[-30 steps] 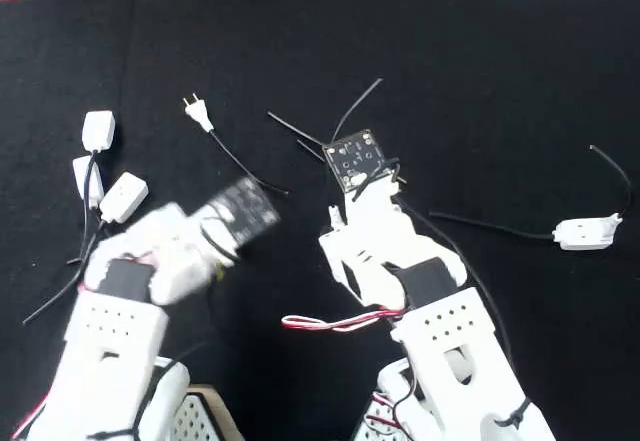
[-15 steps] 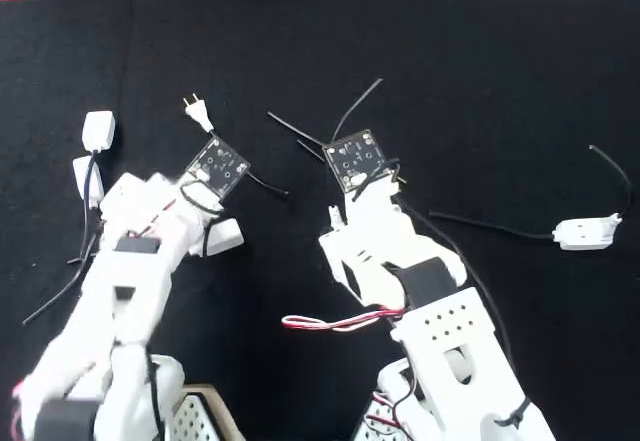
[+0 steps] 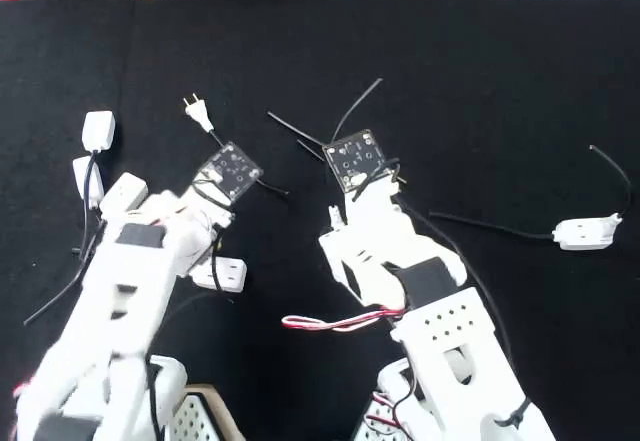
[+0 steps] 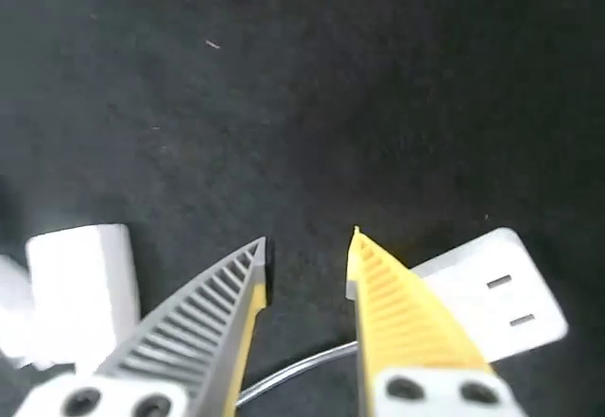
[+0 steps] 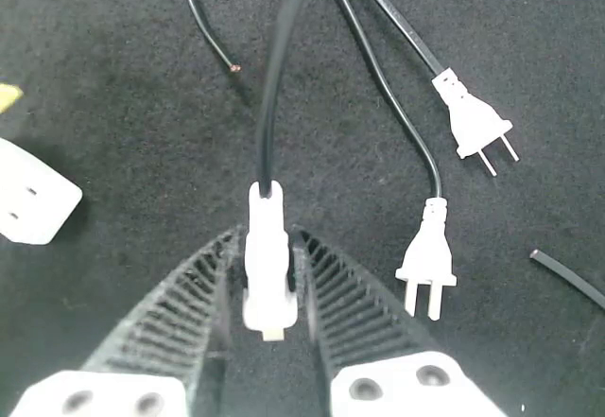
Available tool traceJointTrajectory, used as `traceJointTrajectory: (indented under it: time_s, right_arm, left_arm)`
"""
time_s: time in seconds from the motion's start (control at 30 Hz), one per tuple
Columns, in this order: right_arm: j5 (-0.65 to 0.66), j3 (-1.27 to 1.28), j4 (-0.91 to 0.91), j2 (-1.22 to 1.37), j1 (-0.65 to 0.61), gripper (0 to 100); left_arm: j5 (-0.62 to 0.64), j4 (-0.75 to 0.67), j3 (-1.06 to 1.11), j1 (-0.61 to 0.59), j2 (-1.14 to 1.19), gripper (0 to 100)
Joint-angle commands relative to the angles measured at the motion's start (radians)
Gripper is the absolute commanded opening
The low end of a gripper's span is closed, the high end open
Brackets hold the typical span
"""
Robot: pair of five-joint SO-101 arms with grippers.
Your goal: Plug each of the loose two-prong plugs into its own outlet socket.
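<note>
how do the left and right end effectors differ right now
The left end effector is open and empty; the right end effector is shut on a white plug. The left has one yellow and one grey finger; the right's are both dark. Both hang over the black cloth.

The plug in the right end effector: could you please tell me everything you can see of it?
The plug is a slim white plastic body with a black cable entering its far end. It sits lengthwise between the right end effector's black ribbed fingers, which press both its sides. Its prongs cannot be made out. Black cloth lies behind it.
</note>
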Motion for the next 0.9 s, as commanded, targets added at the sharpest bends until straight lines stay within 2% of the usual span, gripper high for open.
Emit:
traceJointTrajectory:
  time_s: [0.0,0.13,0.2,0.27,0.33,0.4,0.5,0.57,0.63,0.77,0.87]
  right_arm:
    - [-0.008,-0.015,-0.017,0.001,0.015,2.1]
    - [-0.009,-0.015,-0.015,0.001,0.015,2.1]
    - [-0.009,-0.015,-0.015,0.001,0.015,2.1]
    - [-0.009,-0.015,-0.015,0.001,0.015,2.1]
    - [-0.009,-0.015,-0.015,0.001,0.015,2.1]
    - [-0.009,-0.015,-0.015,0.001,0.015,2.1]
    - [-0.009,-0.015,-0.015,0.002,0.015,2.1]
    - [-0.009,-0.015,-0.015,0.002,0.015,2.1]
    - [-0.009,-0.015,-0.015,0.002,0.015,2.1]
    - [-0.008,-0.015,-0.015,0.001,0.015,2.1]
    - [-0.006,-0.015,-0.015,0.001,0.015,2.1]
  left_arm:
    - [0.018,0.089,-0.013,-0.062,-0.276,15]
    - [-0.221,0.089,0.122,-0.157,-0.385,15]
    - [-0.377,0.086,0.208,-0.183,-0.390,15]
    - [-0.476,0.060,0.268,-0.197,-0.397,15]
    - [-0.505,0.048,0.280,-0.206,-0.391,15]
    - [-0.506,0.051,0.269,-0.194,-0.391,20]
    - [-0.568,0.155,0.222,-0.142,-0.391,29]
    - [-0.626,0.196,0.191,-0.107,-0.390,29]
    - [-0.634,0.193,0.177,-0.077,-0.388,29]
    - [-0.620,0.195,0.168,-0.015,-0.348,29]
    - [-0.526,0.153,0.168,0.031,-0.293,29]
